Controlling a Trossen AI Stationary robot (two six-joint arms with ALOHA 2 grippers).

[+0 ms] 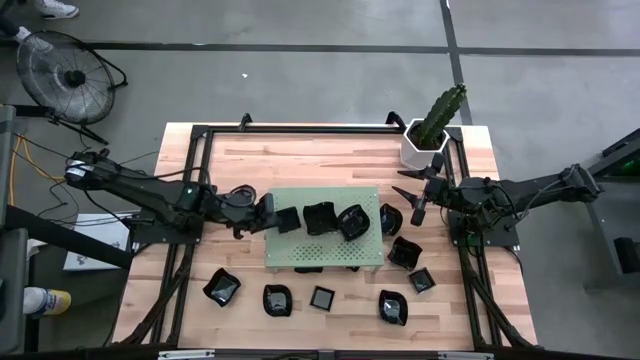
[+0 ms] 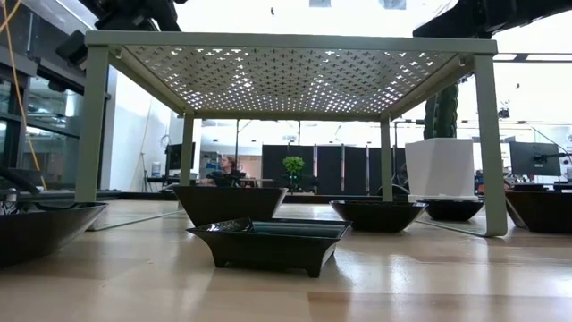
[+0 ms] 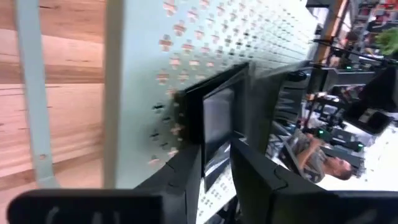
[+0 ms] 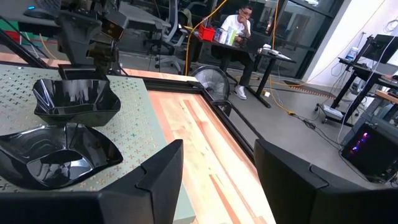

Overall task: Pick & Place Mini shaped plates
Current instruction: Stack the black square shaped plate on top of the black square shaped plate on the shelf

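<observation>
A: What's around your table (image 1: 330, 150)?
B: Green board (image 1: 322, 255) with three black dishes (image 1: 318, 218); more beside and below it. Plant pot (image 1: 422, 145) sits far.
A: Grippers?
B: Left gripper (image 1: 283, 219) at a square dish (image 3: 217, 127), grip unclear. Right gripper (image 1: 420, 192) half open, empty.

No readable text, label, brand or number shows in any view.

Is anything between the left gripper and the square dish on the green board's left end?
Nothing visible: the left gripper sits right at the square dish on the green board, fingers either side of it.
</observation>
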